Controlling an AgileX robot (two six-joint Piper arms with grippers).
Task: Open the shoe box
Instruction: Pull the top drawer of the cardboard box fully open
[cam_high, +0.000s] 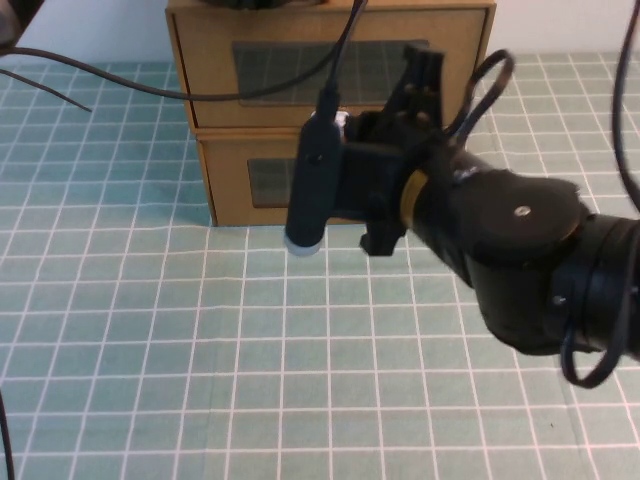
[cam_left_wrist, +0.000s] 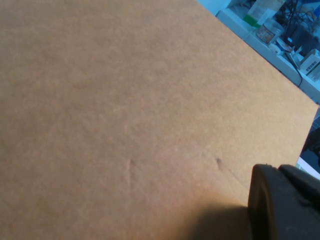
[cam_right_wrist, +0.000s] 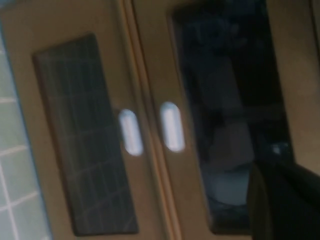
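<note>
High view: two cardboard boxes stacked at the far middle of the tabletop, upper shoe box on lower shoe box. Both fronts are closed, each with a dark window. The right gripper is up against the upper front, toward its right end, jaws pinched together with nothing seen between them; contact with the box cannot be told. The right arm comes in from the right, and its wrist camera, a dark cylinder, hangs before the lower front. The tabletop is green with a white grid.

Right wrist view adds what the arm hides: a pale oval lower pull hole and upper pull hole, side by side across the seam between the fronts.

Left wrist view shows the left gripper, close over a plain brown cardboard panel. Which box, and how its jaws stand, cannot be told. A cluttered shelf lies beyond the panel's edge.
</note>
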